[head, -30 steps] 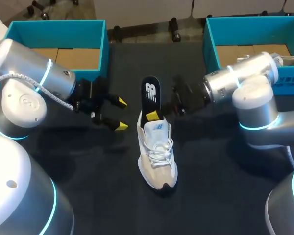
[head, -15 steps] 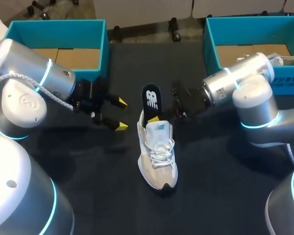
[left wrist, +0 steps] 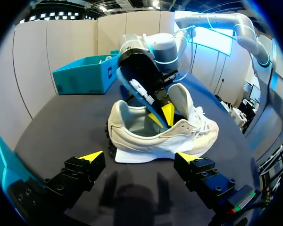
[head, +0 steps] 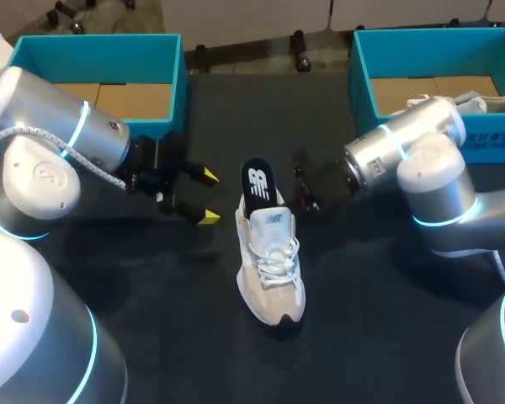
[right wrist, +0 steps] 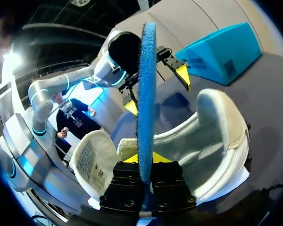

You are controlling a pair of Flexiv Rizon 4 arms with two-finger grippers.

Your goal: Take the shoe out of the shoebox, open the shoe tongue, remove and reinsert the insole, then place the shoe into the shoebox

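A white and beige shoe [head: 270, 269] stands upright mid-table, toe toward me. Its insole [head: 258, 180], black on top and blue underneath, stands on edge with its lower end inside the shoe's heel opening. My right gripper [right wrist: 142, 162] is shut on the insole [right wrist: 146, 89] and reaches into the shoe [right wrist: 212, 136] from the right. In the left wrist view a yellow tip [left wrist: 167, 113] of it shows inside the shoe [left wrist: 165, 134]. My left gripper [head: 209, 196] is open to the left of the shoe, holding nothing. Its tips stand wide, short of the shoe's side, in its own view [left wrist: 139, 157].
A teal shoebox [head: 101, 80] sits at the back left with a cardboard bottom showing. A second teal shoebox [head: 362, 71] at the back right holds another pale shoe [head: 498, 102]. The black tabletop around the shoe is bare.
My right gripper has lowered the insole deeper into the shoe, so less of it sticks out above the heel. The left arm and the shoe have stayed put.
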